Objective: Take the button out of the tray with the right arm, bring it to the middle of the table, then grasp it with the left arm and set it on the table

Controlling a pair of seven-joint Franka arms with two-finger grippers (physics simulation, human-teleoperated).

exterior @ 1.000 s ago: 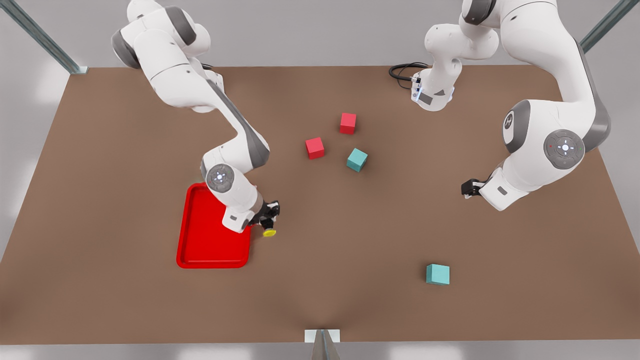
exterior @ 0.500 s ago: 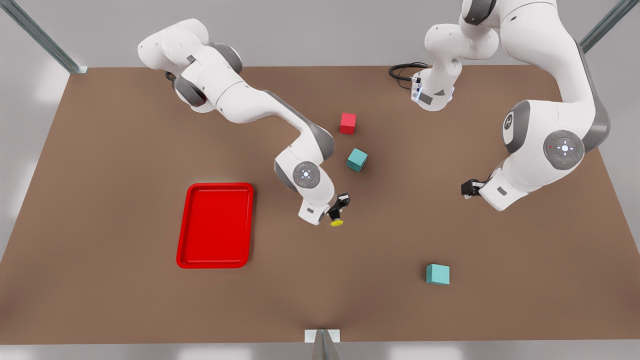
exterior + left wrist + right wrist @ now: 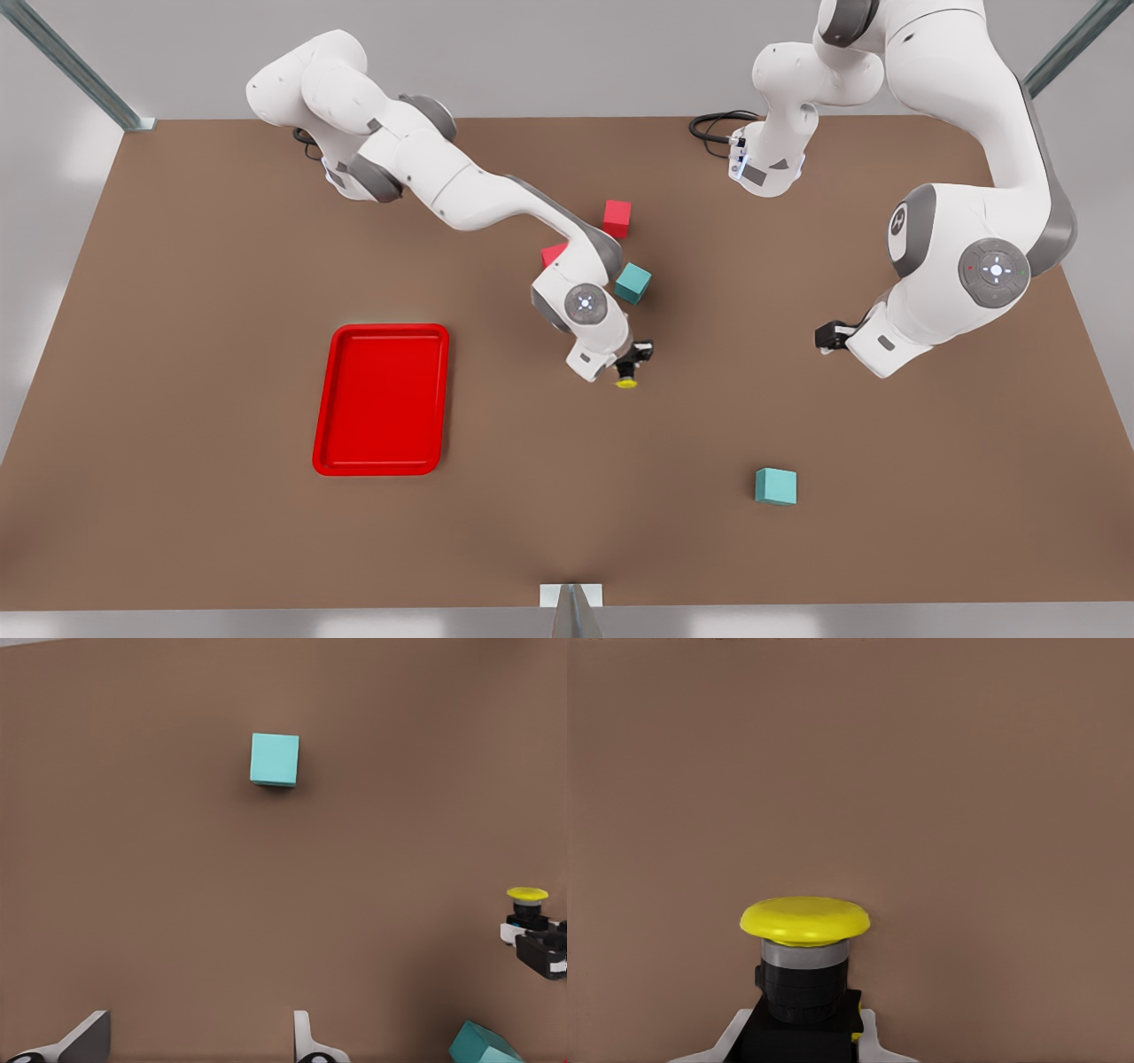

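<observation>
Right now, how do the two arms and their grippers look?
Both arms are glossy white with grey bands at the joints and round grey caps carrying small lights. The right gripper and the left gripper are black; the left's fingers have pale grey tips. A black cable coils by the left arm's base.

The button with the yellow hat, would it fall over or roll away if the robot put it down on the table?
Probably not rolling: the button has a boxy black body under its round cap. It might tip, since the cap is wider. It looks stiff in the right gripper; the left gripper waits open.
</observation>
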